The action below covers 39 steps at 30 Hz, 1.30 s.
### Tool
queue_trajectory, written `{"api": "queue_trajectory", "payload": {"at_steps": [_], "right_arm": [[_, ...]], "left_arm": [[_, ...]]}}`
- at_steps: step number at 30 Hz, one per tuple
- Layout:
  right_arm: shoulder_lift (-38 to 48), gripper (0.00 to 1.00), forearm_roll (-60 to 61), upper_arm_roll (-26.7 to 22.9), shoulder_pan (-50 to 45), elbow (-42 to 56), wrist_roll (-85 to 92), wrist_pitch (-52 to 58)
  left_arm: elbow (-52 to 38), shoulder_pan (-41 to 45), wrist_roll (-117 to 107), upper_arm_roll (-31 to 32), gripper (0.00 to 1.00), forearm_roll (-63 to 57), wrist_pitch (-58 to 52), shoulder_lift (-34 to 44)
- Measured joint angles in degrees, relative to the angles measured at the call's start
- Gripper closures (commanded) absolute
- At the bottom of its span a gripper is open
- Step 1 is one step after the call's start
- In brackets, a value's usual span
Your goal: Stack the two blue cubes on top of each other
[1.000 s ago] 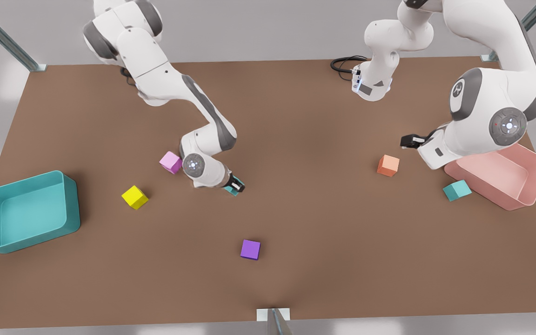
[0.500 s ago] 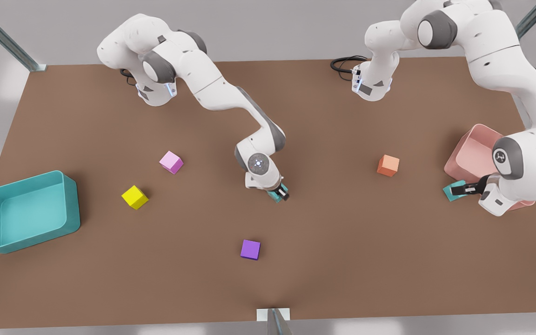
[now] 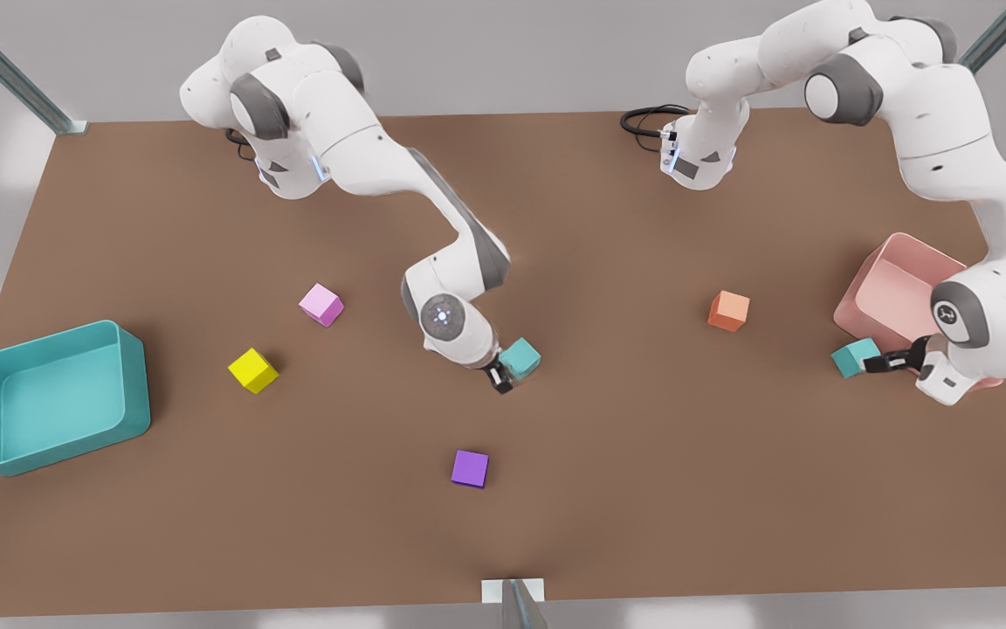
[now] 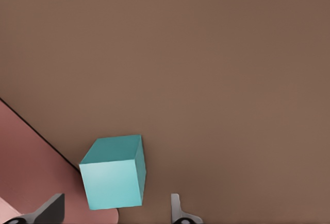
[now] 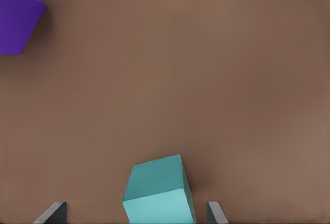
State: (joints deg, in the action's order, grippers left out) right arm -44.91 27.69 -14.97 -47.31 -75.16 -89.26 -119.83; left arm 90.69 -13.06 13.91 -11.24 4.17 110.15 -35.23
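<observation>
One blue cube (image 3: 520, 356) rests on the brown table near its middle, also seen as blue cube (image 5: 160, 193). My right gripper (image 3: 500, 377) is low beside it, open, its fingertips (image 5: 56, 211) wide on either side without touching. The other blue cube (image 3: 852, 356) sits against the pink bin (image 3: 892, 288) at the front view's right, also seen as blue cube (image 4: 114, 172). My left gripper (image 3: 883, 362) is right beside this cube, open, with its fingertips (image 4: 178, 209) spread clear of it.
A purple cube (image 3: 470, 468) lies in front of the middle cube, also seen as purple cube (image 5: 18, 23). An orange cube (image 3: 728, 311), a pink cube (image 3: 321, 305) and a yellow cube (image 3: 252, 369) stand around. A large teal bin (image 3: 132, 376) is at the front view's left.
My right gripper carried its blue cube toward the front view's right, let go and drew back a little. My left gripper swung down to the cube by the pink bin.
</observation>
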Motion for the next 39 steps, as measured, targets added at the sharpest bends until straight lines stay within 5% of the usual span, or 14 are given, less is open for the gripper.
{"api": "queue_trajectory", "payload": {"at_steps": [5,10,16,39], "right_arm": [[2.9,0.0,-7.9,-4.2,18.1,3.8,9.6,16.5],[14.3,0.0,-17.9,-9.4,22.5,8.2,26.1,25.6],[33.6,0.0,-26.3,4.3,34.4,0.3,42.3,31.2],[32.6,0.0,-29.9,5.9,35.5,-1.4,72.5,33.7]], "left_arm": [[0.2,-0.5,1.4,-0.2,0.0,0.0,2.3,-1.7],[0.2,-0.8,2.4,-0.3,0.0,0.0,3.7,-2.5],[2.5,-1.1,3.3,-0.4,0.0,-0.1,4.4,-3.1],[3.1,-0.9,4.9,-0.4,0.0,-0.1,5.5,-5.7]]}}
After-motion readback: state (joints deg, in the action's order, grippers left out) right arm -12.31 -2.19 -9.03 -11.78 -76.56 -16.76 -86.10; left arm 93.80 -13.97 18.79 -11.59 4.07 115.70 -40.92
